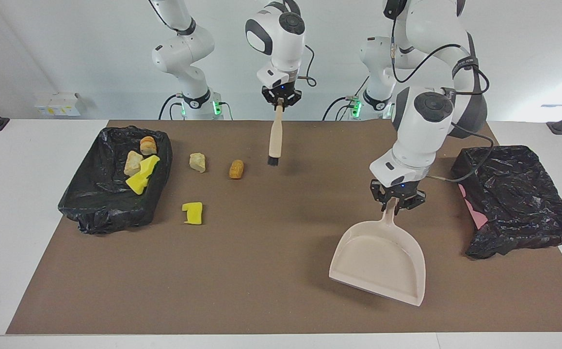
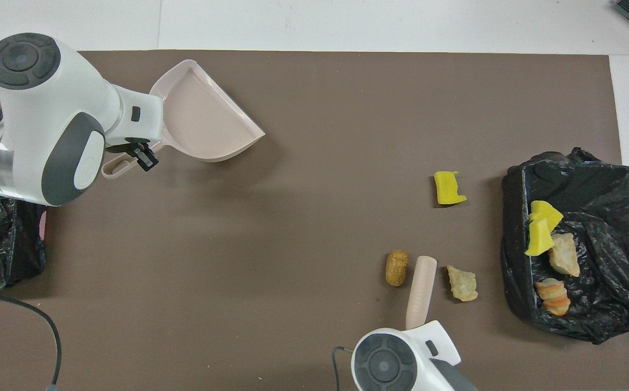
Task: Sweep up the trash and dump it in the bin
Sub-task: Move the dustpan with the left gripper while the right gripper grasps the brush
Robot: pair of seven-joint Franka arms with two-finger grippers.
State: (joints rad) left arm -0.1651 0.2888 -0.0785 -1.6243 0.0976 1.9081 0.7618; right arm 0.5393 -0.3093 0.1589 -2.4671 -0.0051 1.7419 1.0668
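My right gripper [image 1: 281, 99] is shut on the handle of a beige brush [image 1: 274, 140], which hangs bristles down above the mat beside an orange-brown lump [image 1: 236, 168]. In the overhead view the brush [image 2: 421, 290] shows between that lump [image 2: 396, 267] and a tan lump [image 2: 462, 283]. A yellow sponge chunk [image 1: 193, 213] lies farther from the robots. My left gripper [image 1: 397, 202] is shut on the handle of the beige dustpan [image 1: 382, 261], held tilted just above the mat; the pan [image 2: 200, 122] is empty.
A black-bagged bin [image 1: 91, 213] at the right arm's end holds several scraps [image 1: 140, 179]. A second black-bagged bin [image 1: 518, 203] stands at the left arm's end, close to the dustpan. The brown mat [image 1: 261, 271] covers the white table.
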